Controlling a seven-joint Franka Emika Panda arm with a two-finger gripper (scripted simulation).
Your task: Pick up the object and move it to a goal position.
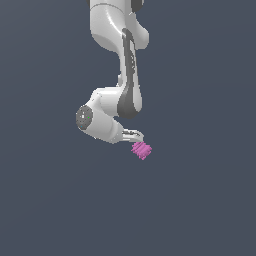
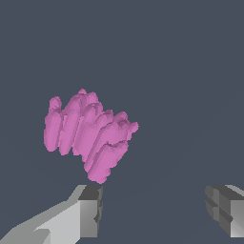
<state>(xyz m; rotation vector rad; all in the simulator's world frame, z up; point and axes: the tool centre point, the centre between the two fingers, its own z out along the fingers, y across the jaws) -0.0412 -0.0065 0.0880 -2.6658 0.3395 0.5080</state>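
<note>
The object point(image 1: 142, 150) is a small magenta-pink ridged lump on the plain dark grey floor point(image 1: 200, 200). In the exterior view my white gripper point(image 1: 136, 136) hangs tilted just above it and to the exterior view's left. In the wrist view the object point(image 2: 88, 133) lies ahead of one finger point(image 2: 89, 209), not between the two; the other finger point(image 2: 224, 209) is far off to the side. The jaws stand wide apart and hold nothing.
The white arm point(image 1: 125, 65) comes down from the top of the exterior view. Only the uniform dark grey floor shows around the object.
</note>
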